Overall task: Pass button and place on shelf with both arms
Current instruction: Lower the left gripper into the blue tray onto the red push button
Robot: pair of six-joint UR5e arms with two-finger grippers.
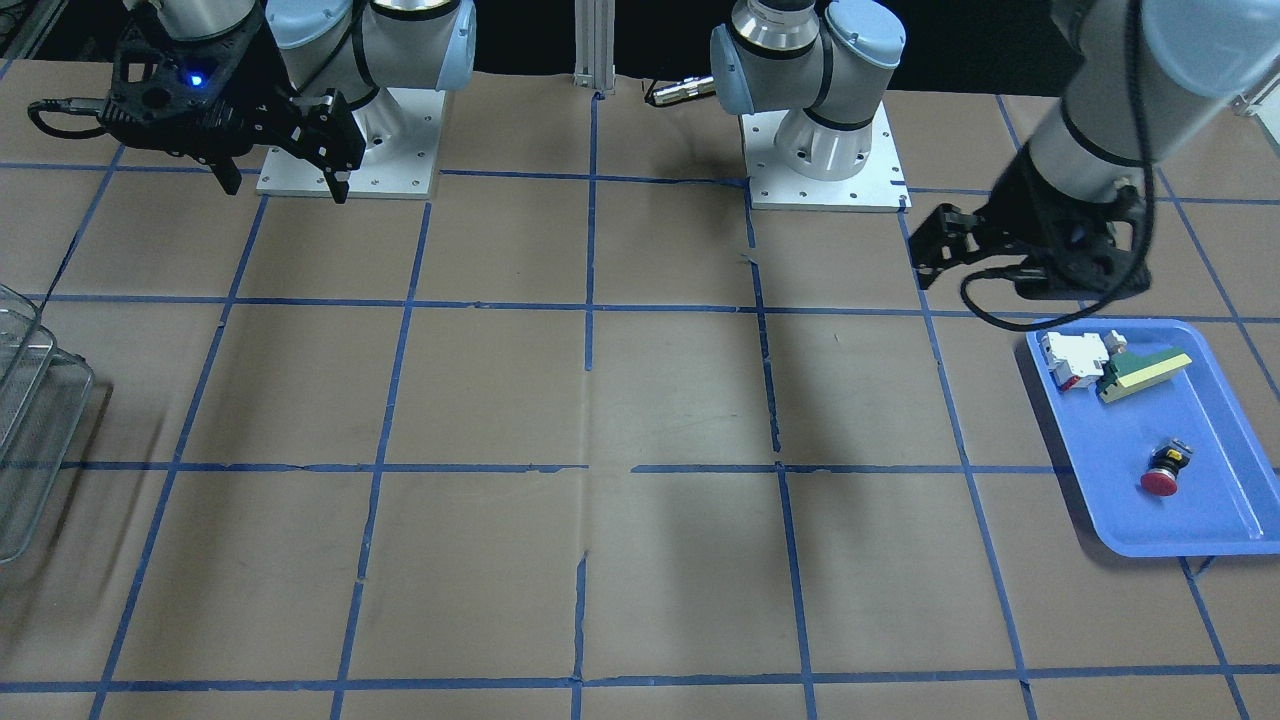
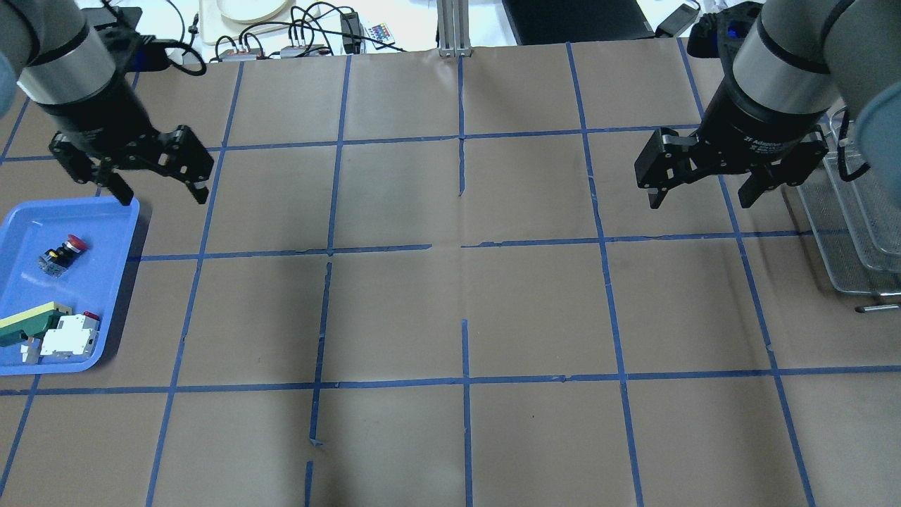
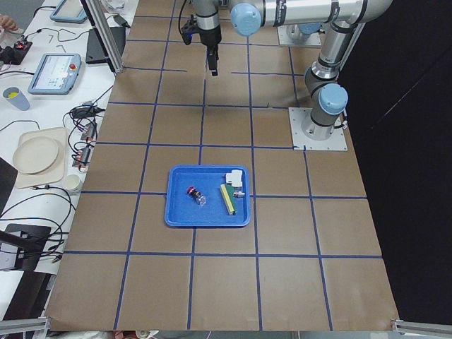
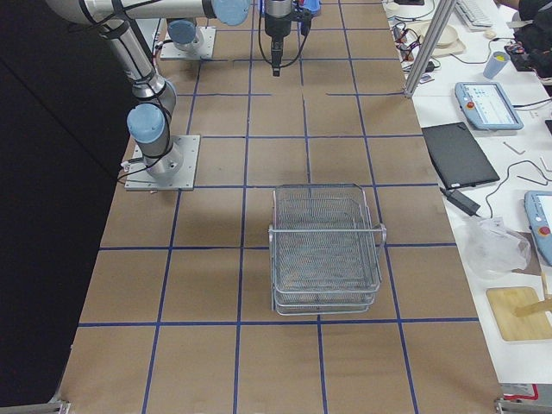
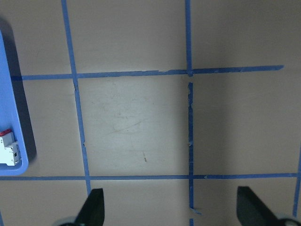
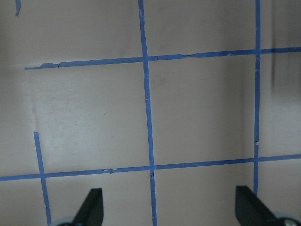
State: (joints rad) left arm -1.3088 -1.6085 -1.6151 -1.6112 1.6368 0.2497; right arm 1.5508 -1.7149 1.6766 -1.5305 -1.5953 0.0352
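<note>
The button (image 2: 63,252), with a red cap and a black body, lies on its side in the blue tray (image 2: 105,296). It also shows in the front-facing view (image 1: 1163,472) and in the left view (image 3: 193,192). My left gripper (image 2: 165,197) is open and empty, raised above the table just past the tray's far corner; its wrist view shows its fingertips wide apart (image 5: 170,205) over bare paper. My right gripper (image 2: 700,201) is open and empty, raised beside the wire-mesh shelf (image 2: 859,232). The shelf shows whole in the right view (image 4: 326,250).
A white-and-red block (image 2: 70,334) and a green-and-yellow wedge (image 2: 28,320) lie at the near end of the tray. The table is brown paper with a blue tape grid. Both arm bases (image 1: 825,150) stand at the robot's edge. Cables and devices lie beyond the far edge.
</note>
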